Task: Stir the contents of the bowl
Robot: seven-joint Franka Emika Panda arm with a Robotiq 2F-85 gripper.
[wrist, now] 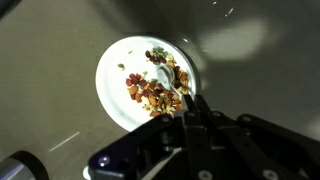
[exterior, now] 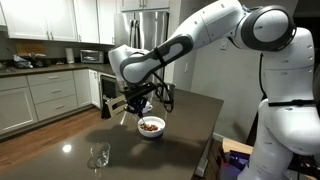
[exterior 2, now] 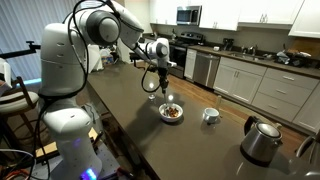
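— Clear glass [exterior: 98, 155], nearest the lens: position?
— Upright, front left of the dark tabletop [exterior: 192, 106], well apart from the rest
— Next along?
— Hand [wrist: 192, 103]: fingers narrow, pinched on a thin spoon [wrist: 163, 76], hanging just over the bowl [exterior: 151, 126]
— Bowl entry?
— White, mid-tabletop; contents [wrist: 155, 92] red-brown chunks, spoon tip among them. White cup [exterior 2: 210, 115] near, kettle [exterior 2: 262, 140] further right

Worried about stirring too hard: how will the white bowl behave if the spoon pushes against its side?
It will probably slide rather than tip: the bowl is wider than tall and sits on a glossy table. It looks small and light, so the spoon in the hand may shove it. The loose contents could scatter.
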